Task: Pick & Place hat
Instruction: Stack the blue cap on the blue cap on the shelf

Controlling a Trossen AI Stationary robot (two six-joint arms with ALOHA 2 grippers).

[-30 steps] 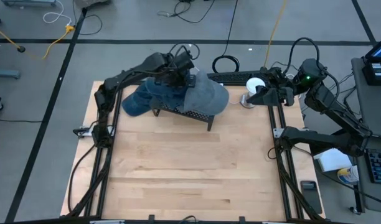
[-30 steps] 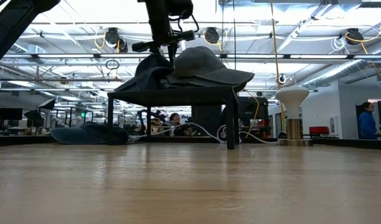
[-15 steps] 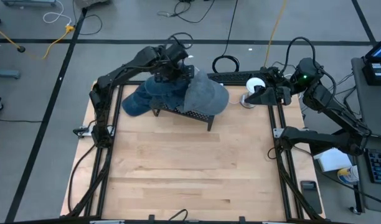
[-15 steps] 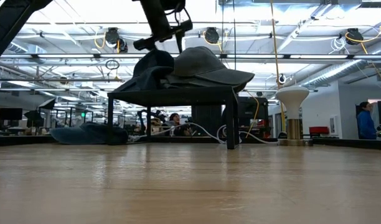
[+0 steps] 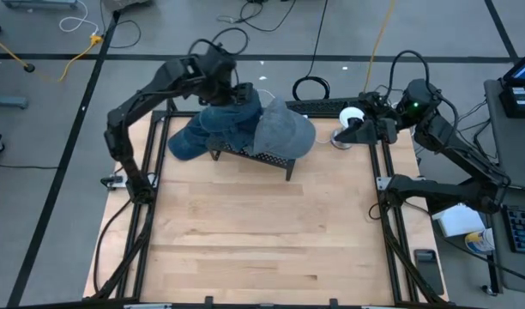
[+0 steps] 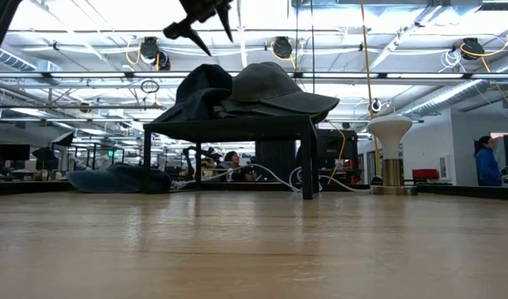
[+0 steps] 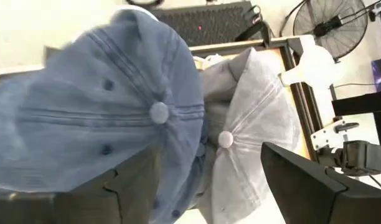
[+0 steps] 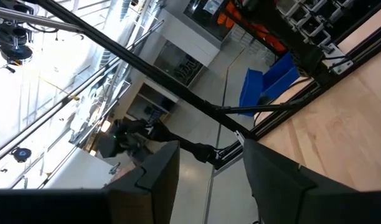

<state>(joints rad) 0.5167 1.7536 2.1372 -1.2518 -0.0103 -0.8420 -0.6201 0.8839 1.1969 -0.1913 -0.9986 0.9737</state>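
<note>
A blue denim hat [image 5: 220, 124] [image 7: 103, 106] and a grey hat [image 5: 284, 130] [image 7: 259, 118] rest side by side on a low black stand [image 6: 229, 129], the grey one's brim overlapping the blue one. My left gripper [image 5: 241, 93] [image 6: 206, 29] hangs open above the blue hat's crown, tipped downward and clear of it. My right gripper [image 5: 346, 133] [image 8: 209, 146] waits at the table's far right, held level, open with nothing between its fingers.
A white mushroom-shaped post [image 5: 353, 116] [image 6: 389, 133] stands at the far right, beside my right gripper. A blue cloth heap [image 6: 117, 177] lies on the table left of the stand. The near half of the wooden table [image 5: 262, 240] shows bare boards.
My left gripper has opened and let go of the blue hat's crown, then risen and drawn back toward the table's far left. The blue hat has stayed on the stand beside the grey one.
</note>
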